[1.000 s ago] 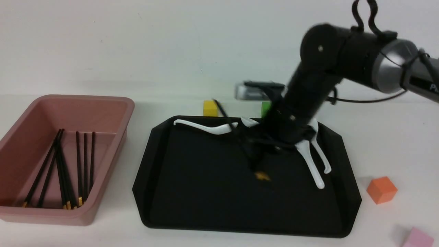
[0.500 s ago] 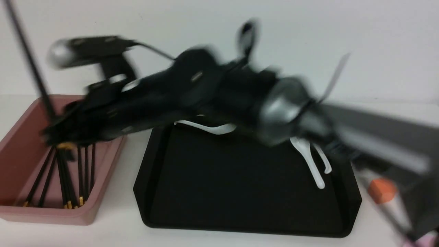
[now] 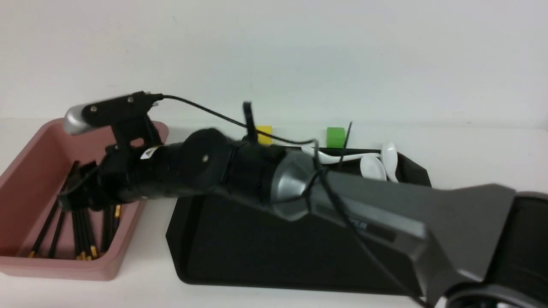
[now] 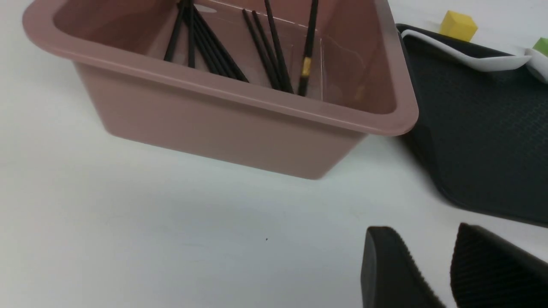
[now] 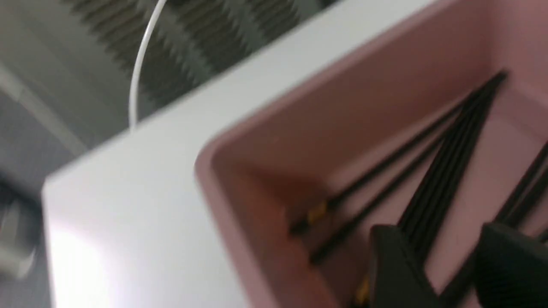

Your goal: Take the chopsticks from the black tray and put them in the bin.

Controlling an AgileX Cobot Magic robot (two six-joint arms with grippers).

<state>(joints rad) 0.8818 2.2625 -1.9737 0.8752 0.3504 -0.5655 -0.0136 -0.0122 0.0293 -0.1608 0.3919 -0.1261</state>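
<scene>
My right tool [image 5: 432, 239] hangs in the mouth of the bin [image 3: 25, 267]. Its jaws stand well apart, pink floor shows between them, and nothing is pinched there. Just past its fingers [image 5: 394, 273] lie the chopsticks [image 3: 81, 233], a loose bundle of thin black sticks on the bin's floor. They run lengthwise, and in the front view their gold bands point toward the near end. In the left wrist view one of them, gold band showing, leans steeper than the others and looks blurred.

My right arm [image 3: 385, 214] reaches in from the right, low across the black tray [image 3: 214, 256], and hides much of the tray's middle. The wrist camera [image 3: 107, 111] rides on top of it above the bin's far rim. At the tray's far edge lie the white soup spoons [image 3: 376, 164], two bowls close together. Behind the tray, a yellow block [image 3: 264, 133] and a green block [image 3: 335, 137] stand on the worktop [image 4: 171, 235]. A thin dark line rises beside the green block; I cannot tell whether it is cable or stick.

The bin sits just left of the tray, with a strip of bare worktop between them.

My left tool [image 4: 428, 244] hovers over the white worktop near the bin's corner and the tray's edge, touching neither. Its ridged jaws stand a little apart, with nothing between them.
</scene>
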